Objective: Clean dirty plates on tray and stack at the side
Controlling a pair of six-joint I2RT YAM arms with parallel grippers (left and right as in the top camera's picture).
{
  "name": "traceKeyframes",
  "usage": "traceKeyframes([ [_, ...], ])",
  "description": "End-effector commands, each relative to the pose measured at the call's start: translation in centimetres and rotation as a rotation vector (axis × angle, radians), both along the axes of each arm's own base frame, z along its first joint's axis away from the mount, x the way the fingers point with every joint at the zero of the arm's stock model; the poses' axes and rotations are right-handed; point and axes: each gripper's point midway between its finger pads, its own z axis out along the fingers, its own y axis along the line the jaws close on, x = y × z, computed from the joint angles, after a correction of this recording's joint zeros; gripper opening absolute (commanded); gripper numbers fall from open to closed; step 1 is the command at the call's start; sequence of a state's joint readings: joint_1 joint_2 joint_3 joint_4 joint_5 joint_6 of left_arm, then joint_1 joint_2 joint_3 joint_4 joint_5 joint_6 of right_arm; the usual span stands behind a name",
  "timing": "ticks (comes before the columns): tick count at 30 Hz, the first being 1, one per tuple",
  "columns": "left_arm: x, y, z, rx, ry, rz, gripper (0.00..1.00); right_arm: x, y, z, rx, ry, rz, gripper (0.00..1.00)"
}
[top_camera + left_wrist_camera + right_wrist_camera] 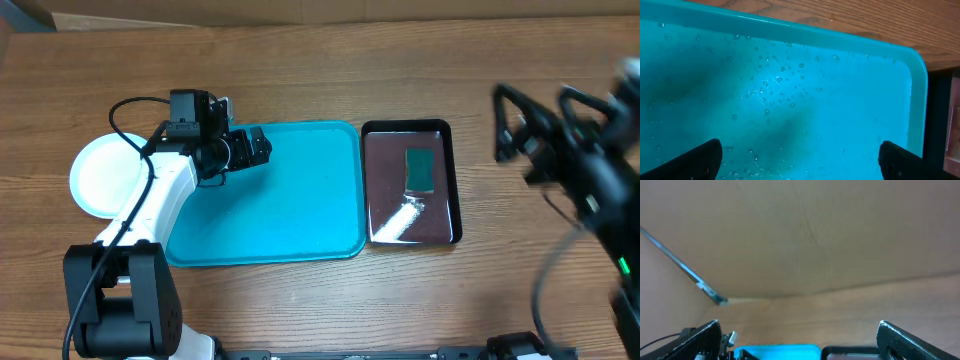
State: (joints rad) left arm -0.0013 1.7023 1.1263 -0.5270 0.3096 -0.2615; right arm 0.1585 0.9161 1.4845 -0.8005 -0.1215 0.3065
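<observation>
The turquoise tray [300, 205] lies mid-table with no plate on it; its wet, droplet-covered floor fills the left wrist view [840, 100]. A white plate [105, 175] rests on the table left of the tray, partly hidden by my left arm; I cannot tell whether other plates lie under it. My left gripper [262, 145] is open and empty just above the tray's back left part [800, 162]. My right gripper [535, 105] is raised at the far right, blurred, open and empty [800, 340], looking toward the tray [780, 351].
A smaller black glossy tray [455, 180] sits right of the turquoise one, holding a green sponge [420, 168], with a white glare of reflected light. Its edge shows in the right wrist view [850, 353]. A cardboard wall stands behind the table.
</observation>
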Motion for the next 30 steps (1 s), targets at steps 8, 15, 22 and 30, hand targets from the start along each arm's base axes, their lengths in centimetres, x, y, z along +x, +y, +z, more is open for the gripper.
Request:
traceKeyframes([
  [8,0.5,-0.1,0.4,0.012,-0.019,-0.014,1.00,-8.1,-2.0,2.5,-0.238,-0.305,-0.022,1.00],
  [15,0.5,-0.1,0.4,0.012,-0.019,-0.014,0.99,-11.3,-2.6,1.2,-0.207,-0.522,-0.062,1.00],
  [22,0.5,-0.1,0.4,0.012,-0.019,-0.014,1.00,-11.5,-2.6,-2.2,-0.172,-0.704,-0.088,1.00],
  [30,0.5,-0.1,0.4,0.012,-0.019,-0.014,1.00,-9.1,-2.7,-7.9,-0.160,-0.772,-0.121,1.00],
])
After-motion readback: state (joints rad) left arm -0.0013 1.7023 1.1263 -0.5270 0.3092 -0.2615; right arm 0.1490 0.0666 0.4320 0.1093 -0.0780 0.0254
